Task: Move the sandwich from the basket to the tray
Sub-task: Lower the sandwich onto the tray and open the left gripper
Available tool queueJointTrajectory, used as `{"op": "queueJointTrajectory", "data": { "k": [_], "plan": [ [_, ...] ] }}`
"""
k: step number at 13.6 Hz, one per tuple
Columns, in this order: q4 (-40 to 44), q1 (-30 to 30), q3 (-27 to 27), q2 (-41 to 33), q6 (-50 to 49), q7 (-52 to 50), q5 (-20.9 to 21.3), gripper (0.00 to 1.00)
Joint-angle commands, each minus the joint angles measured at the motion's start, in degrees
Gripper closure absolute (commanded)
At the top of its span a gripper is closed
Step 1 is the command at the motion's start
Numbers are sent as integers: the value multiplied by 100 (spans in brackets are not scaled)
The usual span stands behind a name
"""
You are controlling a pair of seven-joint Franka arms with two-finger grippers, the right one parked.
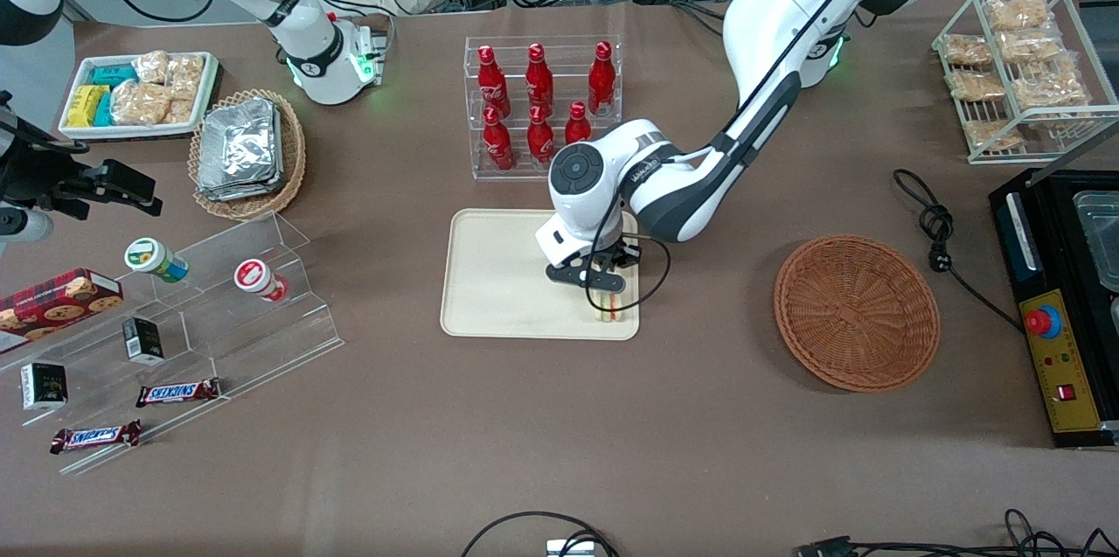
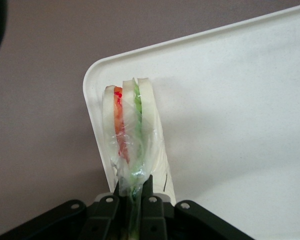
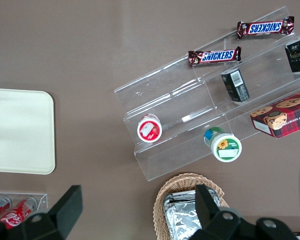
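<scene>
Over the tray's (image 1: 498, 277) corner, the claw (image 1: 606, 299) clamps the sandwich (image 2: 132, 135) upright on edge.

chocolate bar (image 3: 215, 56): "snickers"
second chocolate bar (image 3: 265, 27): "snickers"
red cookie box (image 3: 282, 116): "chip short…", cut off
gripper (image 1: 605, 293): no readable text

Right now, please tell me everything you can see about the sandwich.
The sandwich is a thin wedge of pale bread with red, orange and green filling layers, wrapped in clear film. It stands on edge at the tray corner nearest the basket and the front camera. The end effector is shut on its end. Whether it rests on the tray cannot be told.
</scene>
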Motion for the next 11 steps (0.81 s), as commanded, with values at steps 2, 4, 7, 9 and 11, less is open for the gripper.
{"op": "queueJointTrajectory", "data": {
  "k": [2, 4, 7, 9, 11],
  "plan": [
    [-187, -81, 7, -33, 208, -368, 281, 100],
    [-187, -81, 7, -33, 217, -447, 282, 34],
    [-187, -81, 15, -33, 287, -456, 282, 0],
    [-196, -81, 15, -33, 349, -456, 282, 0],
    [-196, -81, 15, -42, 367, -456, 290, 0]
  ]
}}
